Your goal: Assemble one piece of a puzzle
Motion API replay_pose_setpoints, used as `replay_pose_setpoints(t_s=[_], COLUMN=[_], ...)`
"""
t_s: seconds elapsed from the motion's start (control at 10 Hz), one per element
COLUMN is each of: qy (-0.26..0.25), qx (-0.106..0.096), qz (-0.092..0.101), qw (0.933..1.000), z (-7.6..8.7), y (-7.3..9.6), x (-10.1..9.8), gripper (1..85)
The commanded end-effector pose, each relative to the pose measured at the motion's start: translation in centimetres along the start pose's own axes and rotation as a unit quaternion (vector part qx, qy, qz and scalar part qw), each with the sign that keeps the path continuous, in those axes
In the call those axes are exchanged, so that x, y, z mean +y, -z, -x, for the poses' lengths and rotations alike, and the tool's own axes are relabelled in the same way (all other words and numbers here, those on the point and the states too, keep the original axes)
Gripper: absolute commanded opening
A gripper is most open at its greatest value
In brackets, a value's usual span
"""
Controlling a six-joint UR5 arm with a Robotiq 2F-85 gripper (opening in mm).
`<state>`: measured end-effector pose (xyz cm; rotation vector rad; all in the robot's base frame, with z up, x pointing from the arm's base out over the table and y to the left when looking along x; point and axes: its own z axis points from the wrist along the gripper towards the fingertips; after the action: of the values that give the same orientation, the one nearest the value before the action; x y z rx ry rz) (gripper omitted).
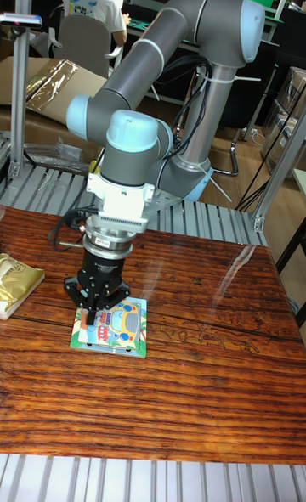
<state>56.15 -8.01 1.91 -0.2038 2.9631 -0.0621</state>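
The end effector (91, 305) is lowered onto the left edge of the puzzle (113, 325), which lies flat on the wooden counter (195, 383). Its grip cannot be told. A gold pouch (15, 281) lies at left.

One camera only, a tall fixed view, standing off the bench's (212, 400) near edge and looking down and across it toward the far edge. It sits at middling range: the whole arm (170, 69) fits, the bench spans the frame's width, and the room behind shows above.
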Motion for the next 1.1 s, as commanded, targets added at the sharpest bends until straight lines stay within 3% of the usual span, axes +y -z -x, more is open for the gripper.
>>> replay_pose_setpoints(t_s=[0.0, 0.2, 0.4, 1.0], qy=[-0.001, -0.006, -0.01, -0.011], qx=[0.019, 0.028, 0.025, 0.021], qz=[-0.016, -0.017, -0.004, 0.002], qw=[0.9997, 0.9995, 0.9996, 0.9997], z=[-2.0, -3.2, -4.0, -4.2], y=[0.6, 0.6, -0.3, -0.8], x=[-1.6, -2.3, -2.4, -2.4], gripper=[1.3, 1.3, 1.3, 1.3])
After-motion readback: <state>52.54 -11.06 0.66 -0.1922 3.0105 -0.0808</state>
